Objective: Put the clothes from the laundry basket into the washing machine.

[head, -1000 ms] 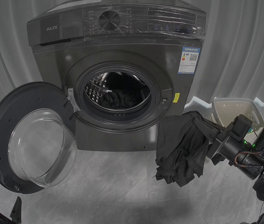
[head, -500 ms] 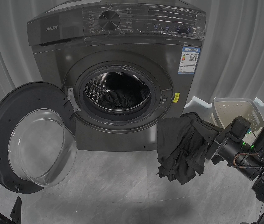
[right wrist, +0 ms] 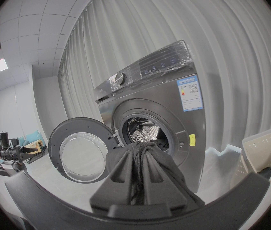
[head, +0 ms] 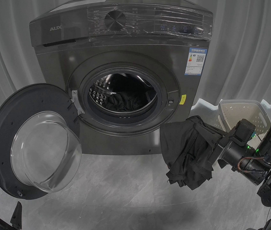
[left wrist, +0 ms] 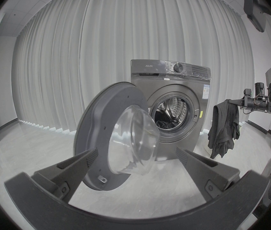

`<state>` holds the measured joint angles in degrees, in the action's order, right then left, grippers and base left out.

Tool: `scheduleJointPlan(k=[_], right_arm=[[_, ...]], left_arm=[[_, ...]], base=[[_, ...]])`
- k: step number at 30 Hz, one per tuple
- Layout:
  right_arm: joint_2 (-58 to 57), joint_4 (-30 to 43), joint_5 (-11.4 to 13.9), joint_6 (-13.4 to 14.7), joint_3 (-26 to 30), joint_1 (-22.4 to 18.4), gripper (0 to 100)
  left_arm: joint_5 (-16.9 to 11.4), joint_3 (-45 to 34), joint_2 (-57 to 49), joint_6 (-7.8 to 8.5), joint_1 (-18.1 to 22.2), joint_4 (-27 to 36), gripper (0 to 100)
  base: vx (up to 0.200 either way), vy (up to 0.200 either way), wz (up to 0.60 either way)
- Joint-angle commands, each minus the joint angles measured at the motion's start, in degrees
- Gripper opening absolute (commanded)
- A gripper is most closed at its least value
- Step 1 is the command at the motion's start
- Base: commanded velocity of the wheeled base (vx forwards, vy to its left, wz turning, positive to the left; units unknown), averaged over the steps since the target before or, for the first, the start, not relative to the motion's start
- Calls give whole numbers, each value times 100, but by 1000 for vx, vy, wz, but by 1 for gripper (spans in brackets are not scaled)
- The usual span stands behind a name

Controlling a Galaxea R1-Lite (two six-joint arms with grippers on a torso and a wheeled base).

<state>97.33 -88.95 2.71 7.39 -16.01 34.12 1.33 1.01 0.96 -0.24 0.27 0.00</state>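
Hanging from the right gripper (head: 204, 125) in the head view, a black garment (head: 186, 154) droops clear of the floor (head: 126, 189), just right of the washing machine (head: 119, 51) front. The gripper's fingers are clenched on the cloth's upper edge. The machine's door (head: 33, 141) stands swung wide to the left, and dark clothes (head: 124, 101) lie heaped low in the drum (head: 98, 91). The pale laundry basket (head: 247, 112) sits upright behind the right arm, its perforated inside facing the camera. The left gripper (head: 4, 206) is low at the near left corner, fingers spread and empty.

From the left wrist view, the left gripper (left wrist: 136, 150) shows its fingers released and wide apart, with nothing between them. The open door (left wrist: 100, 122) lies ahead, dark clothes (left wrist: 164, 124) rest in the drum, and the black garment (left wrist: 223, 128) hangs to the machine's right.

From the right wrist view, the right gripper (right wrist: 137, 154) pinches the black garment (right wrist: 170, 170) between closed fingers, before the drum opening. The laundry basket (right wrist: 263, 150) stands beside the machine.
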Motion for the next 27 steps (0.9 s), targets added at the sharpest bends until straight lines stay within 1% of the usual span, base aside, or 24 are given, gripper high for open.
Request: scheduleJointPlan(k=[1,7,9,11,12,13,15,16,19,20,24,27], right_arm=[[67,1,2,-9,-78,33,0],[225,1,-7,0,-271,218,0],[234,1,-42,17,-315,367,0],[234,1,-51,35,-359,446,0],[243,1,-51,35,-403,473,0],[269,10,-60,43,-518,525,0],[339,10,-60,52,-641,569,0],[454,10,-60,52,-825,578,0],[577,10,-60,52,-1001,587,0],[673,19,-86,52,-1133,622,0],[840,1,-297,61,-1247,684,0],[963,-8,-367,70,-1282,754,0]], left_arm=[[8,-92,-88,-2,8,0,100],[-1,-92,-88,7,8,-9,100],[8,-92,-96,42,8,-9,100],[-107,-92,-96,253,17,-26,100],[-168,-92,-96,297,17,-26,100],[-291,-92,-96,332,8,-35,100],[-326,-92,-96,350,8,-44,100],[-344,-92,-96,367,8,-44,100],[-344,-92,-96,376,0,-44,100],[-353,-92,-96,376,-9,-53,100],[-353,-92,-96,376,-9,-62,100],[-353,-92,-96,394,-9,-62,100]], base=[[0,0,0],[0,0,0],[0,0,0],[0,0,0],[0,0,0],[0,0,0],[0,0,0],[0,0,0],[0,0,0],[0,0,0],[0,0,0],[0,0,0]])
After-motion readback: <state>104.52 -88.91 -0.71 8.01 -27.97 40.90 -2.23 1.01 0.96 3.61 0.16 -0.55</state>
